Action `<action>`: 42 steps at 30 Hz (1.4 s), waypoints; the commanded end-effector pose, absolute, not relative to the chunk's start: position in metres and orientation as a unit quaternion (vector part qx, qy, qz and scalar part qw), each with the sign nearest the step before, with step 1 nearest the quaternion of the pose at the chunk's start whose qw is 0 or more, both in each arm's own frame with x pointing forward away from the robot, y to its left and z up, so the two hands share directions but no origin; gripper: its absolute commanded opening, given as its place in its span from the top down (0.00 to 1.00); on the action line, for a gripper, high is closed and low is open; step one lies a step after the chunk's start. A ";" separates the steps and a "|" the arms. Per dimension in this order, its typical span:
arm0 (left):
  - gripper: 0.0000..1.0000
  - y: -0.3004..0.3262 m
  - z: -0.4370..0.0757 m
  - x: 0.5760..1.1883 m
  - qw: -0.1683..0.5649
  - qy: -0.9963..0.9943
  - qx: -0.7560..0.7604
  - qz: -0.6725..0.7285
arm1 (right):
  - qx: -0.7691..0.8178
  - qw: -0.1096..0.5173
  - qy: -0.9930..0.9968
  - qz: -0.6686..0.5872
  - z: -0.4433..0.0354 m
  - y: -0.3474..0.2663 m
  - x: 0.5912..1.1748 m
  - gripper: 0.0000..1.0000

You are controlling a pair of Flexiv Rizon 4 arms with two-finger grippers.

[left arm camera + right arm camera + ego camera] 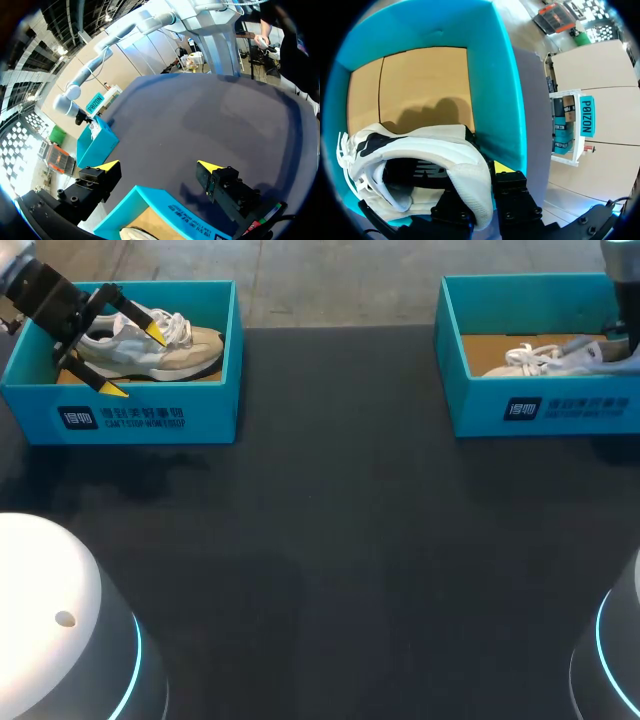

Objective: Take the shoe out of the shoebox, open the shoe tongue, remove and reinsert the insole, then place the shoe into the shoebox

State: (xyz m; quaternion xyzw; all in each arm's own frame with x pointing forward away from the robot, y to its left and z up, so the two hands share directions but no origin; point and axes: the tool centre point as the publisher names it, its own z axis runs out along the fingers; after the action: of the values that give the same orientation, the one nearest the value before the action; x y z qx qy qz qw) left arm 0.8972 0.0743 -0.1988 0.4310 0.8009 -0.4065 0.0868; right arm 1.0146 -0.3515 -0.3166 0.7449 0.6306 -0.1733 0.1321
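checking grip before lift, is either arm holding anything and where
The right fingers pinch the white shoe by its heel rim; the left fingers hold nothing.

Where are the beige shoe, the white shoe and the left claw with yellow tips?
beige shoe (pixel 195 343), head view, on its toe.
white shoe (pixel 465 165), right wrist view, on its heel collar.
left gripper (pixel 133 361), head view, midway between its yellow fingertips.

So the left tool (pixel 135 362) is chunky black blocks, screw holes all over, two fingers (pixel 225 187) capped with bright yellow wedge tips. Right tool (pixel 481 186) looks the same build. Left base (pixel 50 620) and right base (pixel 615 650) are glossy white domes, each with a glowing cyan ring.
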 end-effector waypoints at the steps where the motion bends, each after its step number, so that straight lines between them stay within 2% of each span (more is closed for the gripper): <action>1: 0.00 0.075 -0.198 0.898 0.086 0.801 0.432 -0.406 | 0.747 0.128 0.629 -0.173 -0.321 -0.353 1.012 1.00; 26: 0.00 0.075 -0.198 0.898 0.086 0.801 0.432 -0.406 | 0.753 0.123 0.622 -0.179 -0.346 -0.351 1.020 1.00; 33: 0.00 0.075 -0.198 0.898 0.086 0.801 0.432 -0.406 | 0.758 0.121 0.616 -0.179 -0.346 -0.350 1.019 0.81; 35: 0.00 0.075 -0.198 0.898 0.086 0.801 0.432 -0.406 | 0.759 0.121 0.614 -0.178 -0.345 -0.351 1.020 0.71; 37: 0.00 0.075 -0.198 0.898 0.086 0.801 0.432 -0.406 | 0.759 0.121 0.615 -0.178 -0.344 -0.350 1.020 0.55; 42: 0.00 0.075 -0.198 0.898 0.086 0.801 0.432 -0.406 | 0.756 0.123 0.618 -0.177 -0.335 -0.348 1.016 0.49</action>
State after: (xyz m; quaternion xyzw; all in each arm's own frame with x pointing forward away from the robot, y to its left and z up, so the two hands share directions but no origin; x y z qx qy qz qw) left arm 0.8972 0.0743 -0.1988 0.4310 0.8009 -0.4065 0.0868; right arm 1.0187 -0.3492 -0.3407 0.7562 0.6177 -0.1779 0.1226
